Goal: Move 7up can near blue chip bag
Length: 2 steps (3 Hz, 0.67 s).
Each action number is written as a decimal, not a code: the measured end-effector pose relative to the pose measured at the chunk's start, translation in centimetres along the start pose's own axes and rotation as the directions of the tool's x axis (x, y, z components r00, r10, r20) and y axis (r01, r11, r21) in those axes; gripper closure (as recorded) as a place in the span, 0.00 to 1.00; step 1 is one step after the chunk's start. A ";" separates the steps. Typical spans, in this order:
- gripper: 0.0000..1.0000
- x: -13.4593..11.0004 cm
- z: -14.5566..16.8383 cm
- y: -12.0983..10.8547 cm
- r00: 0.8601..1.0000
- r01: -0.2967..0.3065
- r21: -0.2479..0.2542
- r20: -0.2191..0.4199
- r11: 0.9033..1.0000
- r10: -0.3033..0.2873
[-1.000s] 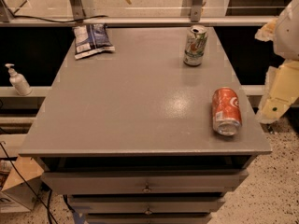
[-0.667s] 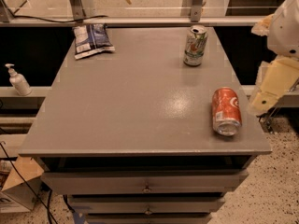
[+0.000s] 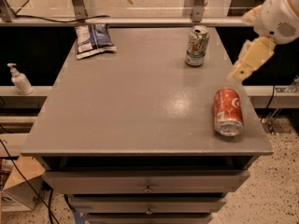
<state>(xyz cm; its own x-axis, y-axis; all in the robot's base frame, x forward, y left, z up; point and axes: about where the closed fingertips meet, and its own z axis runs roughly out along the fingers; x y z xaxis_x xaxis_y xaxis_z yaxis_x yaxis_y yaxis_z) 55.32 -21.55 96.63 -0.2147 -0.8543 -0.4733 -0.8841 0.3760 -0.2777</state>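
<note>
The 7up can (image 3: 196,45) stands upright at the back right of the grey table (image 3: 131,106); it is white and green with a silver top. The blue chip bag (image 3: 93,40) lies flat at the back left corner, far from the can. My gripper (image 3: 244,64) hangs in the air at the table's right edge, to the right of the 7up can and a little nearer the front, above the orange-red can. It holds nothing and touches neither can.
An orange-red soda can (image 3: 228,112) lies on its side near the table's right front edge. A soap bottle (image 3: 18,80) stands on the ledge to the left. Drawers (image 3: 147,183) sit under the tabletop. A cardboard box (image 3: 16,188) is on the floor at lower left.
My arm has swung left from beside the table toward its right edge, closer to the 7up can. The cans and the bag have not moved.
</note>
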 end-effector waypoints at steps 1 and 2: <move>0.00 0.0 -0.7 -1.3 0.999 -0.034 0.014 0.002 0.999 0.034; 0.00 0.8 0.2 -0.4 0.996 -0.083 0.034 -0.018 0.996 0.083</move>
<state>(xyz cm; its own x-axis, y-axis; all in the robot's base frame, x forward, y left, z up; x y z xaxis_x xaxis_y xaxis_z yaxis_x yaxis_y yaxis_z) 55.61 -22.37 96.21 -0.2948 -0.8264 -0.4798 -0.8486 0.4572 -0.2661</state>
